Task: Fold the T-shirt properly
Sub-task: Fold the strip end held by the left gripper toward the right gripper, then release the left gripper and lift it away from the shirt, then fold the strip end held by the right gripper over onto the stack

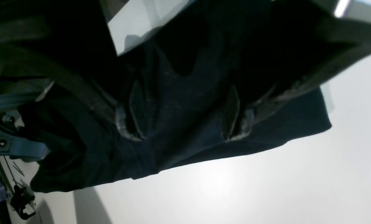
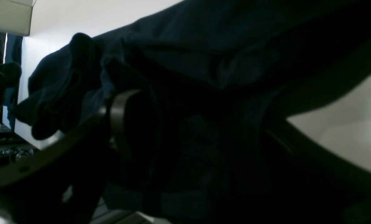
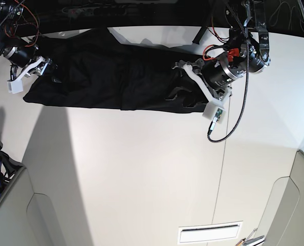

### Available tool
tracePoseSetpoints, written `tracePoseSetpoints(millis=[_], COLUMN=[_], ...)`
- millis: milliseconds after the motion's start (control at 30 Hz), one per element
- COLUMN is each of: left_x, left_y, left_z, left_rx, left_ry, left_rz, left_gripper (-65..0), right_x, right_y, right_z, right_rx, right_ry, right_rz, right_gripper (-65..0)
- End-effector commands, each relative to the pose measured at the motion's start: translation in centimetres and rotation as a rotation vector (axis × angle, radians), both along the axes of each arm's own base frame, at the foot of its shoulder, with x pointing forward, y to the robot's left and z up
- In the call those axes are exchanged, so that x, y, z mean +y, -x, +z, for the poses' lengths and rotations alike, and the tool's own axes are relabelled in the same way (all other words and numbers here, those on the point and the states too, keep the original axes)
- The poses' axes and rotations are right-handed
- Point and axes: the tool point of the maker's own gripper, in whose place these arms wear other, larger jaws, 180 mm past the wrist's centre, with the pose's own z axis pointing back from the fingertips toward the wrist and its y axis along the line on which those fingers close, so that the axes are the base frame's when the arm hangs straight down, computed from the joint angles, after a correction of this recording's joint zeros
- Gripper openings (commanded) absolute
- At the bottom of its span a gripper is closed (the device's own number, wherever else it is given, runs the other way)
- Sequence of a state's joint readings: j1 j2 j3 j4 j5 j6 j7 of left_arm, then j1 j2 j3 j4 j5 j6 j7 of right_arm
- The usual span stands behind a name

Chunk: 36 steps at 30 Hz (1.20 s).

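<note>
While the T-shirt (image 3: 111,77) lies stretched left to right, your left gripper (image 1: 185,118) stands released over it; right gripper's (image 3: 37,69) grip unclear

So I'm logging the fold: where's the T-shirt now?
In the base view the T-shirt lies stretched along the table's far edge, between the right gripper and left gripper.

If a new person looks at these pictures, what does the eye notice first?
First, the black T-shirt, stretched in a long band across the far edge of the white table. Next, an arm at each end: the left gripper open over the cloth, the right gripper at the other end.
</note>
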<state>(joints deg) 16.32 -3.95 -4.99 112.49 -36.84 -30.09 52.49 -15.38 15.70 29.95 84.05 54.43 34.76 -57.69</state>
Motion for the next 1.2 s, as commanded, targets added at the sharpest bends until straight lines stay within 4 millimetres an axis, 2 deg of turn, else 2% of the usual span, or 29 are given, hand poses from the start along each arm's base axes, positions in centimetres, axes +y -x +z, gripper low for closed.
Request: tracePoseSetpoints(millis=[0,33,67,167,400,467,633,767,1000,1167], left_x=[-0.3,-0.3,-0.3,-0.9,-0.6,0.4,3.6,5.2,5.2,3.3], left_y=[-0.5,-0.5,-0.5,-0.4,-1.2,-1.2,-0.3,1.1,3.6,4.4], left_z=[1.3,1.3,1.4,2.1,5.0,4.4,2.2,0.5,-4.1,-5.6], left_rx=[-0.049,-0.049,-0.05,-0.087,-0.191,-0.181,-0.124,-0.059,0.078,0.138], left_ry=[0.023,0.024,0.027,0.036,-0.007,-0.067,-0.193,-0.21,-0.11,-0.029], left_rz=[-0.005,-0.005,-0.005,-0.048,-0.076,-0.08,-0.061,-0.031,0.012,0.01], left_gripper=[-24.9,-24.9,-24.9,-24.9,-24.9,-24.9,-24.9,-24.9,-24.9,-24.9], right_x=[-0.4,-0.4,-0.4,-0.5,-1.8,-2.7,-6.4,-7.7,-5.8,-3.9], right_y=[0.2,0.0,-0.2,-0.7,-1.8,-2.2,-3.2,-4.4,-6.8,-8.3], right_z=[0.0,0.0,0.1,0.3,0.9,1.6,4.5,7.7,12.9,15.8], right_rx=[0.014,0.011,0.008,-0.003,-0.015,-0.034,-0.102,-0.18,-0.331,-0.434], right_ry=[0.026,0.027,0.028,0.034,0.091,0.106,0.2,0.276,0.335,0.34], right_rz=[0.014,0.014,0.015,0.016,0.011,-0.01,-0.044,-0.017,0.053,0.1], right_gripper=[-25.4,-30.3,-37.8,-64.9,-65.0,-65.0,-65.0,-65.0,-65.0,-65.0])
